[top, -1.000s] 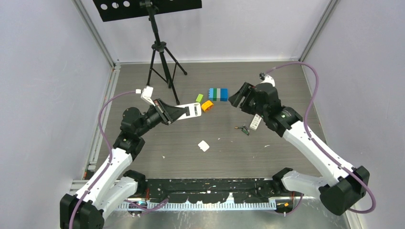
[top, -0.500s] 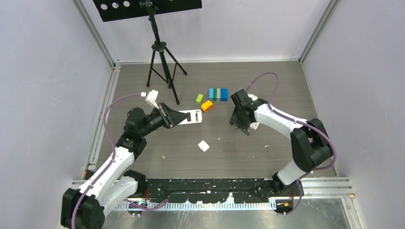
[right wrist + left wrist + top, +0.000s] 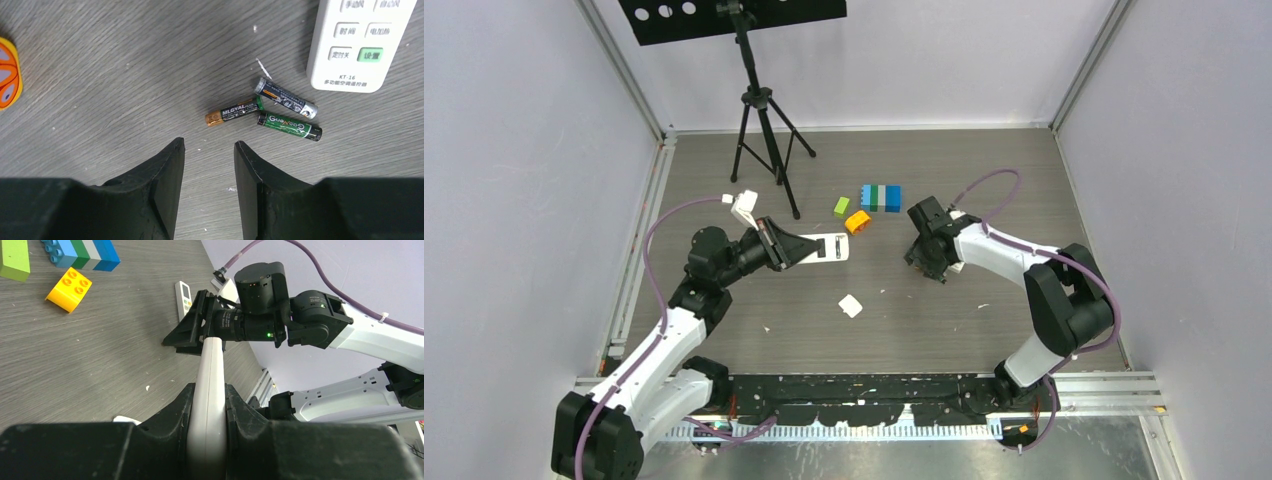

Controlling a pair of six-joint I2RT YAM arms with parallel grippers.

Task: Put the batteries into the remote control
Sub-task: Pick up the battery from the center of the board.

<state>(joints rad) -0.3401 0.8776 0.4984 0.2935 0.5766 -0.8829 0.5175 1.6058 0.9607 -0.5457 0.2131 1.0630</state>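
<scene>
The left gripper (image 3: 212, 401) is pinching a slim white plastic remote control (image 3: 212, 357) by one end. It holds the remote flat above the grey wood-grain table (image 3: 924, 330), left of the middle, with the free end pointing across at the other arm. From the overhead view I cannot tell whether its battery bay is open or which way it faces.

The right gripper (image 3: 209, 150) hangs low over the table just right of the middle. Its two dark fingers (image 3: 167, 165) are spread with nothing between them. Just ahead of the fingertips lie the three small cylindrical batteries: a black one with a gold end (image 3: 234, 111), a grey-and-black one (image 3: 285, 97) and a green one (image 3: 289, 126). They are bunched together, with ends touching or nearly so. A second white remote with printed buttons (image 3: 360, 45) lies flat just beside them.

I judge this to be the pick-up step: no battery is in the remote yet, and the right arm is lining up on the cluster.

The next move calls for care. The gripper has to come forward and down over one battery alone, and the black-and-gold one is nearest. The fingers should close across its width without knocking its neighbours, which would roll easily.
</scene>
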